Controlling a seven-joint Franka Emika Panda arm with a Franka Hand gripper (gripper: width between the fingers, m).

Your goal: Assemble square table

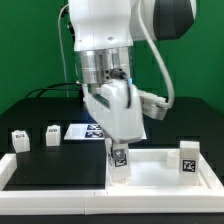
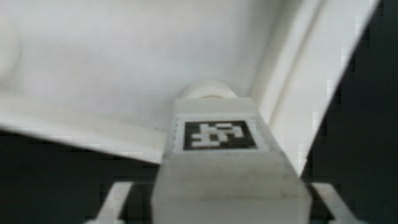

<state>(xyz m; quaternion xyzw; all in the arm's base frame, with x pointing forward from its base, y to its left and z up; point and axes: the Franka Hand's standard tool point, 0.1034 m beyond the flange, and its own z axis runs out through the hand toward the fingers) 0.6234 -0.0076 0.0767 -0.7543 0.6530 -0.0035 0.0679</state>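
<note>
Square tabletop (image 1: 150,172) lies flat at the front of the black table (image 1: 60,158), toward the exterior view's right. Its raised edges are turned up, so the corner sockets face the arm. The gripper (image 1: 118,150) is clamped on a stubby leg (image 1: 118,165) — in the wrist view the leg's tagged face fills the gap between the two fingers (image 2: 121,205), with no slack on either side. The leg is held upright at the tabletop's corner nearest the exterior view's left, which I judge is where it is meant to go in. A vertical hold would let it be turned there. Whether its foot already sits in the socket or hangs just above cannot be told, since the leg itself hides the spot.

With its rim, the tabletop works as a shallow tray. Inside it stands a second leg (image 1: 188,158), upright near the edge on the exterior view's right and well apart from the held one; the floor between them is bare white. A third leg (image 1: 19,140) and a fourth leg (image 1: 52,134) stand outside it on the black table, toward the exterior view's left — behind the low white border rail (image 1: 50,180) that fences the work area. Behind the arm lies the marker board (image 1: 88,130).
</note>
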